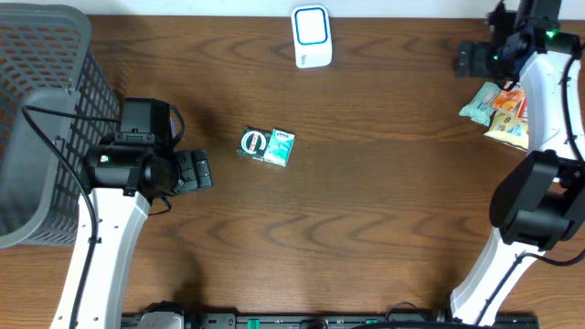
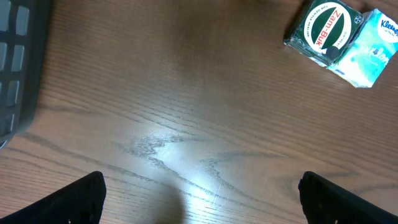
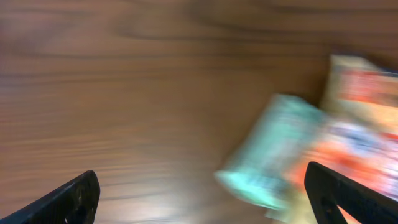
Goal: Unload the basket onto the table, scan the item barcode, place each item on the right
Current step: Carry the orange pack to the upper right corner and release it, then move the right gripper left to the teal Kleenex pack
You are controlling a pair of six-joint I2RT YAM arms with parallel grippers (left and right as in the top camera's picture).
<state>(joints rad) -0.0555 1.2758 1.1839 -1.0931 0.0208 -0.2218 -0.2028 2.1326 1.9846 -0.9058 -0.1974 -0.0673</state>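
On the table (image 1: 366,228): a green box (image 1: 253,143) and a tissue pack (image 1: 280,147) lie touching, side by side, near the middle.
Far edge: the scanner (image 1: 311,37), white and blue, is well apart from the green box.
Left side: a grey basket (image 1: 37,119).
Right side: snacks (image 1: 501,110) in a small heap, teal and orange packs.
Left arm: the left pincer (image 1: 203,171) is wide open and holds nothing. It is between the basket and the green box and points down at the bare table.
Left wrist view: bare wood lies under the fingers (image 2: 68,199). The green box (image 2: 323,31) is up in the right corner.
Right arm: the right pincer (image 1: 468,59) is wide open and holds nothing. It is just beside the snacks.
Right wrist view: blurry. The snacks (image 3: 273,155) show near the right finger (image 3: 354,199).
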